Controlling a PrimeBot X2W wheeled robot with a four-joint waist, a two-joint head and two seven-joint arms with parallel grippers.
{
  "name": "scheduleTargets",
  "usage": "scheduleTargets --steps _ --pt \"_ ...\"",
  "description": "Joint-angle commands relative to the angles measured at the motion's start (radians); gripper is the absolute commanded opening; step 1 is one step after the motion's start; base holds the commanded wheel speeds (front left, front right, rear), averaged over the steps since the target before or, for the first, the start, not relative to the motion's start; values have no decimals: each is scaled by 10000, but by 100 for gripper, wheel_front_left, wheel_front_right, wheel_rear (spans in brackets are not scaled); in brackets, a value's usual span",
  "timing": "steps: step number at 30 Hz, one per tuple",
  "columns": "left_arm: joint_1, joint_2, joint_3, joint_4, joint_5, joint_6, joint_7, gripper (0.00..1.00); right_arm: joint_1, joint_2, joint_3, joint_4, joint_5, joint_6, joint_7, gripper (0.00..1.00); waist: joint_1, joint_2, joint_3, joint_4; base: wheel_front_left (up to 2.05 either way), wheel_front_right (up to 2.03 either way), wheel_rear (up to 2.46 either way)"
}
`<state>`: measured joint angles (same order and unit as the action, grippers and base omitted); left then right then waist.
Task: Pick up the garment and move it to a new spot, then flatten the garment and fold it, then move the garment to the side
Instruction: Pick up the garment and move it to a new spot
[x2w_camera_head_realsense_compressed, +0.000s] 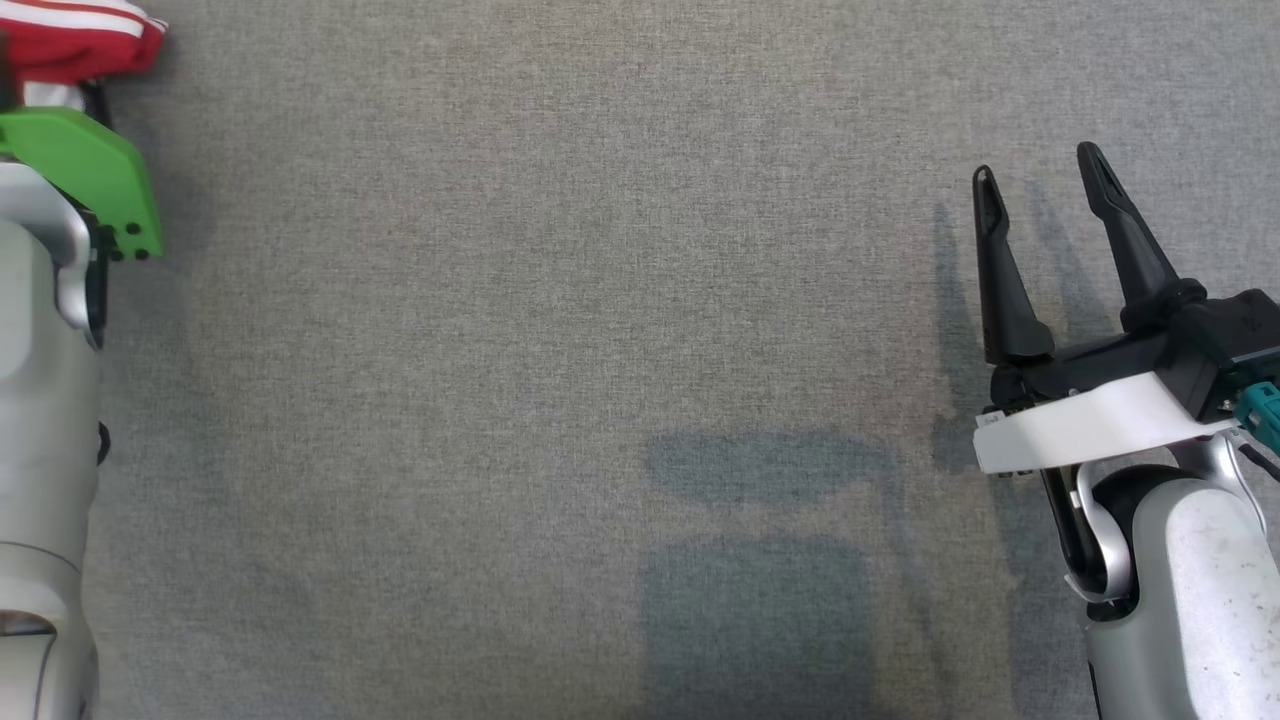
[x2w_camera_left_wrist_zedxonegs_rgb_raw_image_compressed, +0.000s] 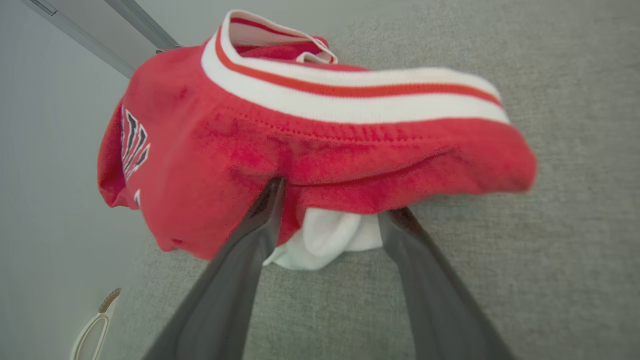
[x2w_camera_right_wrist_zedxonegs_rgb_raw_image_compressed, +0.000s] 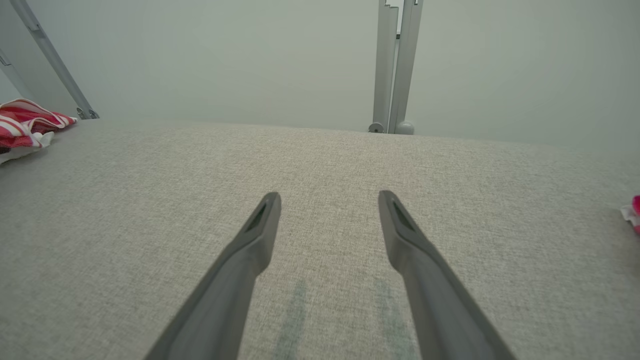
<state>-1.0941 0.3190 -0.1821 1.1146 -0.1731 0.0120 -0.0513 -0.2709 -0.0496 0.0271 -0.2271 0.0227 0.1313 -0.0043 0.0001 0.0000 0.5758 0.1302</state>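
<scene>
1. At the far left edge of the grey fabric-covered table, the red garment lies bunched. Its white-and-red striped band runs across the top, and a white layer shows beneath the red fold.
2. Left gripper points into the bundle, its two dark fingers spread apart. The tips are tucked under the red fold on either side of the white cloth, and the jaws are not closed on it.
3. Right gripper hovers over bare table on the right, well apart from the garment, its jaws wide and empty.
4. Green cover on the left wrist sits just below the garment in the head view.
</scene>
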Motion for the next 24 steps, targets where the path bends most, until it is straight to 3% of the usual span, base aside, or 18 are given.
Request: scheduleTargets --steps 1,5,14,24 --pt "-244 105 7 23 76 117 -288 0 29 -18 -1 -68 -93 -11 22 100 -1 0 -23 20 0 0 0" --pt "-390 219 -60 80 108 125 -1032 0 14 -19 -29 44 -47 -11 -84 100 -1 0 -237 85 0 0 0" --pt "-745 429 -518 -6 316 -392 -1813 0 157 -19 -2 815 456 -11 -550 100 -1 0 -1689 -44 0 0 0" --pt "-946 12 -1465 -886 616 -1183 -1985 0 748 -19 -265 1865 1032 -11 -1156 100 -1 0 -3867 -636 0 0 0"
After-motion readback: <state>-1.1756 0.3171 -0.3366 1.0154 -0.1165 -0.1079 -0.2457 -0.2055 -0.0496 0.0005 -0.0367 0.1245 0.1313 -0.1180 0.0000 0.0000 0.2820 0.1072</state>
